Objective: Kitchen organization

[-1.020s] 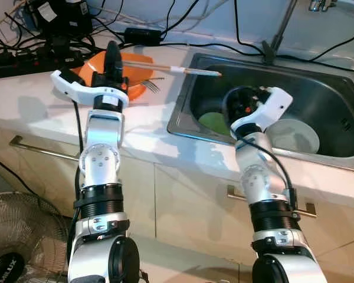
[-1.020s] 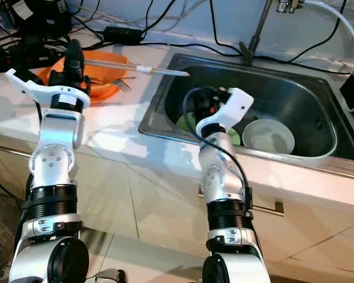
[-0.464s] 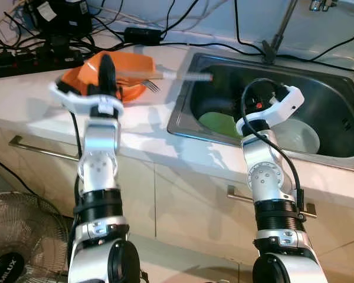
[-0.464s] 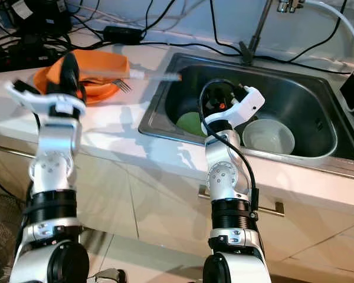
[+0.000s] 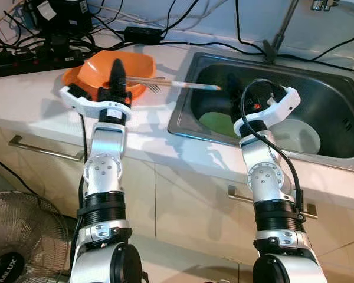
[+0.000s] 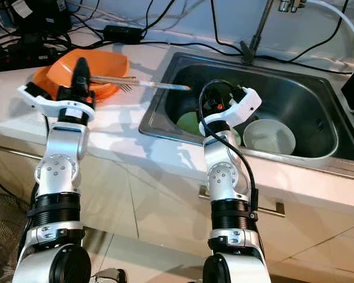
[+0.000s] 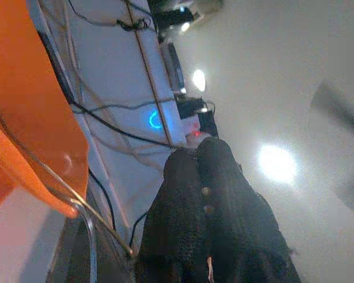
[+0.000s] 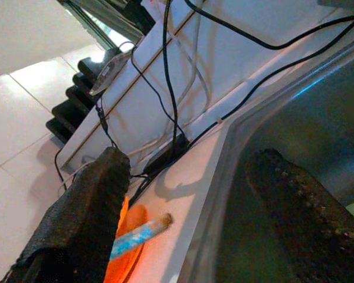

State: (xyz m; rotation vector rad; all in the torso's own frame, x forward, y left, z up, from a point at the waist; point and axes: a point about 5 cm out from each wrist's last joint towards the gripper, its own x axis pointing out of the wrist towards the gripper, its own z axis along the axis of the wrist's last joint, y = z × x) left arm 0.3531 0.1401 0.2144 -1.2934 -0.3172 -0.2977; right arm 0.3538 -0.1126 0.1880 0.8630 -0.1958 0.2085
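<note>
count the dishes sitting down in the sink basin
2: a green plate lies on the sink floor, partly behind the right arm, and a white bowl sits beside it. More could be hidden behind that arm.

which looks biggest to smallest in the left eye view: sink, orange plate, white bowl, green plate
1. sink
2. orange plate
3. white bowl
4. green plate, but the right arm covers part of it, so its place below the bowl is unsure.

Brushed, dully gleaming steel sink (image 5: 183,112); glossy orange plastic plate (image 5: 94,66); smooth pale tabletop (image 5: 29,100); rough matt black fingers (image 8: 88,218); glazed white bowl (image 6: 270,137).
</note>
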